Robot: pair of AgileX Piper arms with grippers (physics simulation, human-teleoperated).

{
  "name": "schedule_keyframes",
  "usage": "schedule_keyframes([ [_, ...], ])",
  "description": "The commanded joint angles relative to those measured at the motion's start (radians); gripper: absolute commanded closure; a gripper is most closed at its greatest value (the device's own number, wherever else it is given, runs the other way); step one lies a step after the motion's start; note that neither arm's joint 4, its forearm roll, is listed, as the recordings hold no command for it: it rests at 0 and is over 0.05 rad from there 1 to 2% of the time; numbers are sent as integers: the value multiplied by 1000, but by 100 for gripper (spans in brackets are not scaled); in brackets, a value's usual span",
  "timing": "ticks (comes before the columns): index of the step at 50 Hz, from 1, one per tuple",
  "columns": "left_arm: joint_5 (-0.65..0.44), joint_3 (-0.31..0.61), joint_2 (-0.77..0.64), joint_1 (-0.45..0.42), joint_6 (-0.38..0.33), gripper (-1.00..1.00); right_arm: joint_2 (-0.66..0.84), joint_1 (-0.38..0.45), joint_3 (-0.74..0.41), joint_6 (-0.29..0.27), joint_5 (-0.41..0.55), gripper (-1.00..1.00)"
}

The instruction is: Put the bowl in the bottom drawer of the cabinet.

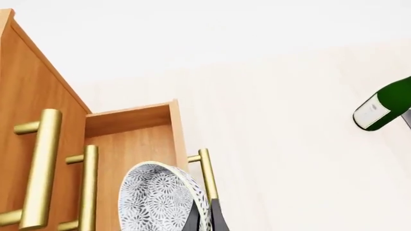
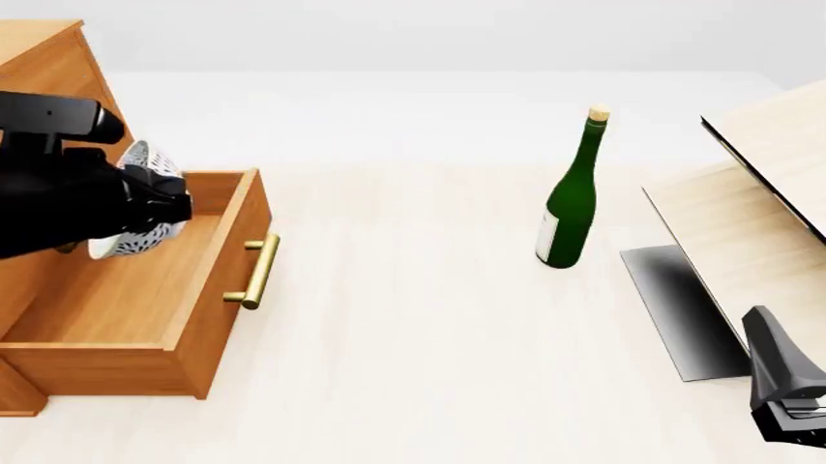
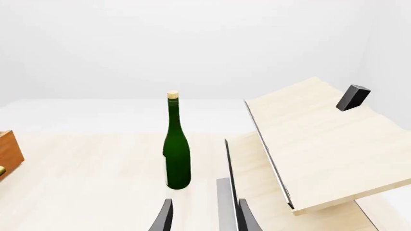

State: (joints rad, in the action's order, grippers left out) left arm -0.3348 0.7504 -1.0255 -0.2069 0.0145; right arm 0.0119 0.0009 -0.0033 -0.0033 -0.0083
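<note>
Down in the near right corner of the front view sat the right gripper [image 2: 790, 411], low over the table [image 2: 413, 319] and well clear of everything on it. Its own camera showed the two fingers [image 3: 165, 216] parted with only bare tabletop between them, holding nothing. Ahead of it stood a green bottle [image 2: 570, 198], upright and corked, around the middle of the table, and to the right leaned some pale wooden boards [image 2: 761, 222] with a small black block [image 3: 353, 97] on the upper one.

Over on the left, the cabinet [image 2: 45, 68] had its bottom drawer [image 2: 142, 300] pulled well out toward the middle of the table, the brass handle [image 2: 258, 273] on its front facing right. The left gripper [image 1: 204, 219] hung above the far part of that open drawer, clamped on the rim of the bowl [image 2: 145, 208]. One finger [image 1: 191, 219] lay inside the rim and the other outside, pinching the wall between them. The bowl was tipped on its side, its patterned inside turned toward the cabinet. It seemed to be hanging clear of the drawer floor, its lower edge showing below the gripper in the front view.
</note>
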Motion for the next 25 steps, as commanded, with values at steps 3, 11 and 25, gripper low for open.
schedule_keyframes([
  [3,24,-5,-48,3,-2,100,0,0,0,0,0,-100],
  [11,48,-23,-71,5,10,100,0,0,0,0,0,-100],
  [25,57,-35,-77,26,13,100,0,0,0,0,0,-100],
])
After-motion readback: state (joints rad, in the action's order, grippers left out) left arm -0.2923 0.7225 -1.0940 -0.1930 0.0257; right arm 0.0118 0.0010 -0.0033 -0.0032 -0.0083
